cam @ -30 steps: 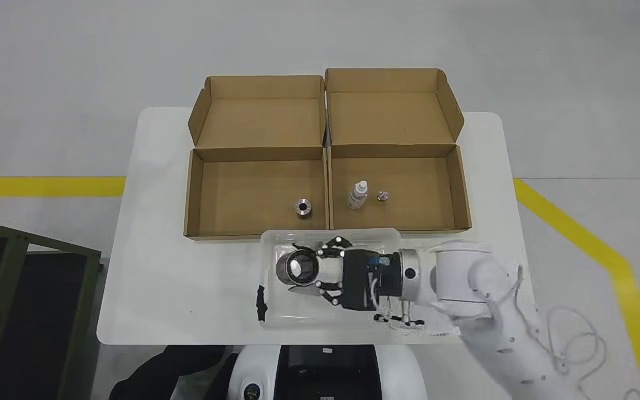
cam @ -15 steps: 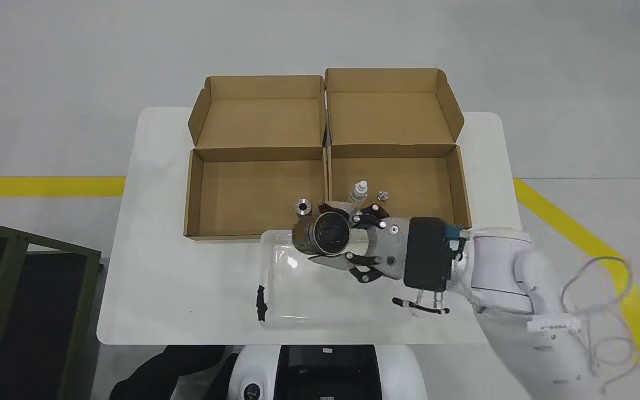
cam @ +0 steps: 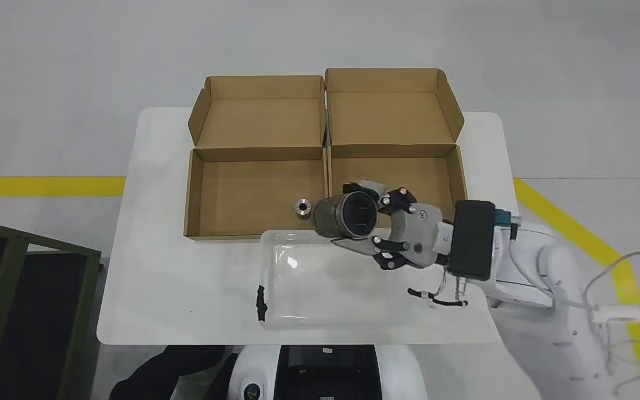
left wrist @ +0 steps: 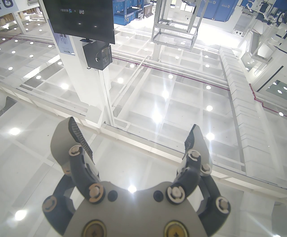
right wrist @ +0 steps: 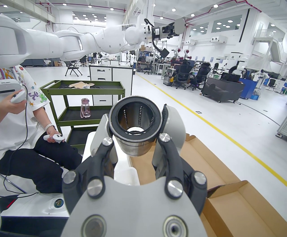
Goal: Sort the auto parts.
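The right gripper [cam: 352, 215] clenched the bearing [right wrist: 134, 145] above the boxes' [cam: 230, 236] near edge, likely to bin it; the left gripper [left wrist: 133, 125] gaped, unneeded.

We find no text that reads for sure. In the left wrist view the black screen [left wrist: 78, 20] carries one short line of small white marks with a logo, flipped and too small to make out. The poster [left wrist: 65, 42] on the white pillar [left wrist: 85, 89] beside the screen has tiny print, illegible. The far blue banners [left wrist: 224, 9] show white lettering, cut off and unclear. A blue sign [left wrist: 7, 4] shows part of one white character; we cannot tell which.
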Robot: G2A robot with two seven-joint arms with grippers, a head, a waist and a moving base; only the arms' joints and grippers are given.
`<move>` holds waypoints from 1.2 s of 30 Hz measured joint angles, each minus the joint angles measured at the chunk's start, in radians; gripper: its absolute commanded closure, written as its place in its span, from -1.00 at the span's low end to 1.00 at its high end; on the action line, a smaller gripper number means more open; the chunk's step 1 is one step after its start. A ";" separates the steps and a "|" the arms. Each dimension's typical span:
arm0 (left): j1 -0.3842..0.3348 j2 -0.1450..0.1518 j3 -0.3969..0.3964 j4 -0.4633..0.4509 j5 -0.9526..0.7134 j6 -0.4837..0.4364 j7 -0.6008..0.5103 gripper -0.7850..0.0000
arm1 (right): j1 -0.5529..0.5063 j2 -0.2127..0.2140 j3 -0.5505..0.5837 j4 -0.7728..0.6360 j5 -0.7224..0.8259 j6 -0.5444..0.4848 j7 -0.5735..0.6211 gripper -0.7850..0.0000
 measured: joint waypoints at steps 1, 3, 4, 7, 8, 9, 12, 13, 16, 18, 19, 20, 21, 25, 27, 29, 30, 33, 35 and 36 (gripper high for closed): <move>0.000 0.000 0.000 0.000 0.000 0.000 0.000 -1.00 | 0.002 0.000 0.000 0.001 0.000 0.001 0.000 1.00; 0.000 0.000 0.000 0.000 0.000 0.000 0.000 -1.00 | 0.005 0.000 -0.006 0.005 -0.005 0.002 0.004 1.00; 0.000 0.000 0.000 0.000 0.000 0.000 0.000 -1.00 | 0.008 0.000 -0.014 0.010 -0.012 0.004 0.010 1.00; 0.000 0.000 0.000 0.000 0.000 0.000 0.000 -1.00 | 0.023 -0.002 -0.050 0.032 -0.039 0.017 0.038 1.00; 0.000 0.000 0.000 0.000 0.000 0.000 0.000 -1.00 | 0.029 -0.003 -0.063 0.038 -0.047 0.022 0.047 1.00; 0.000 0.000 0.000 0.000 0.000 0.000 0.000 -1.00 | 0.035 -0.004 -0.076 0.045 -0.055 0.028 0.057 1.00; 0.000 0.000 0.000 0.000 0.000 0.000 0.000 -1.00 | 0.054 -0.009 -0.123 0.067 -0.079 0.050 0.091 1.00; 0.000 0.000 0.000 0.000 0.000 0.000 0.000 -1.00 | 0.062 -0.011 -0.142 0.076 -0.089 0.059 0.101 1.00; 0.000 0.000 0.000 0.000 0.000 0.000 0.000 -1.00 | 0.082 -0.016 -0.189 0.098 -0.120 0.079 0.122 1.00; 0.000 0.000 0.000 0.000 0.000 0.000 0.000 -1.00 | 0.093 -0.020 -0.217 0.114 -0.136 0.089 0.129 1.00; 0.000 0.000 0.000 0.000 0.000 0.000 0.000 -1.00 | 0.101 -0.023 -0.235 0.125 -0.146 0.095 0.133 1.00; 0.000 0.000 0.000 0.000 0.000 0.000 0.000 -1.00 | 0.108 -0.025 -0.248 0.132 -0.156 0.100 0.137 1.00; 0.000 0.000 0.000 0.000 0.000 0.000 0.000 -1.00 | 0.115 -0.028 -0.262 0.139 -0.166 0.105 0.141 1.00; 0.000 0.000 0.000 0.000 0.000 0.000 0.000 -1.00 | 0.153 -0.040 -0.325 0.179 -0.214 0.136 0.158 1.00; 0.000 0.000 0.000 0.000 0.000 0.000 0.000 -1.00 | 0.173 -0.046 -0.351 0.199 -0.235 0.151 0.167 1.00; 0.000 0.000 0.000 0.000 0.000 0.000 0.000 -1.00 | 0.199 -0.055 -0.381 0.226 -0.259 0.170 0.180 1.00; 0.000 0.000 0.000 0.000 0.000 0.000 0.000 -1.00 | 0.211 -0.059 -0.395 0.239 -0.267 0.179 0.184 1.00; 0.000 0.000 0.000 0.000 0.000 0.000 0.000 -1.00 | 0.252 -0.073 -0.437 0.287 -0.287 0.210 0.194 1.00; 0.000 0.000 0.000 0.000 0.000 0.000 0.000 -1.00 | 0.282 -0.085 -0.467 0.322 -0.295 0.232 0.198 1.00; 0.000 0.000 0.000 0.000 0.000 0.000 0.000 -1.00 | 0.294 -0.090 -0.479 0.336 -0.297 0.240 0.199 1.00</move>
